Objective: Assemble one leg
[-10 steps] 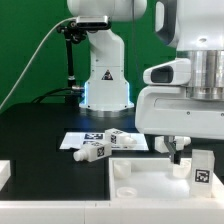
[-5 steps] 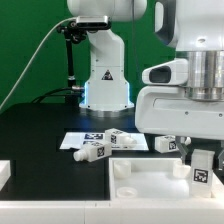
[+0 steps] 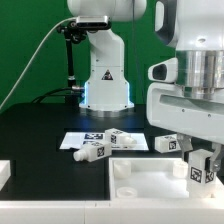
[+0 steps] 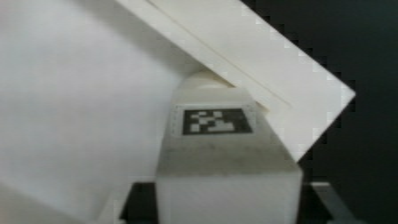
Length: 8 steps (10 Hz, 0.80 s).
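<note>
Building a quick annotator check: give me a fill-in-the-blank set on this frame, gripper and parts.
1. The gripper is shut on a ____ leg.
2. The held leg stands over the large flat white ____.
3. The loose legs lie near the marker ____.
4. Behind the table hangs a ____ backdrop.

Missing words: white; panel; board; green

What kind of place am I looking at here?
Probably a robotics lab test bench. A white robot arm stands on a black table before a green backdrop, with tagged white furniture parts like a leg laid out.
</note>
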Motion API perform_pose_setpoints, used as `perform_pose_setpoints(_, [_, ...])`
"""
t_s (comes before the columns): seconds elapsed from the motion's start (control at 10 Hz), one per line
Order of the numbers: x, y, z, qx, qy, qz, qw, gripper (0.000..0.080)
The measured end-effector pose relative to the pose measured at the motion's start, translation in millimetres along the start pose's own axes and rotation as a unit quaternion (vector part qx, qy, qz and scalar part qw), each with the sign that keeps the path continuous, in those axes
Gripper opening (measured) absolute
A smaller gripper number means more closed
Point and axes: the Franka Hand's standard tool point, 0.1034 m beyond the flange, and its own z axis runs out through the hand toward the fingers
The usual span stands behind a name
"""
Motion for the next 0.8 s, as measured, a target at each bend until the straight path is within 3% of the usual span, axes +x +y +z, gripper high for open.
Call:
perform_pose_setpoints(0.1, [-0.4,0.4,0.1,-0.001,-0.005,0.074,0.997,0.0284])
perform_pose_setpoints(0.3, [-2.8,2.5,-0.1,0.013,-0.013,0.239,0.971,0.0285])
perform_pose_setpoints(0.6, [-1.0,3.8,0.2,0.015,-0.028,0.334,0.942,0.0285])
perform_pose_setpoints(0.8, [-0.4,4.2,0.1,0.014,-0.026,0.34,0.94,0.0285])
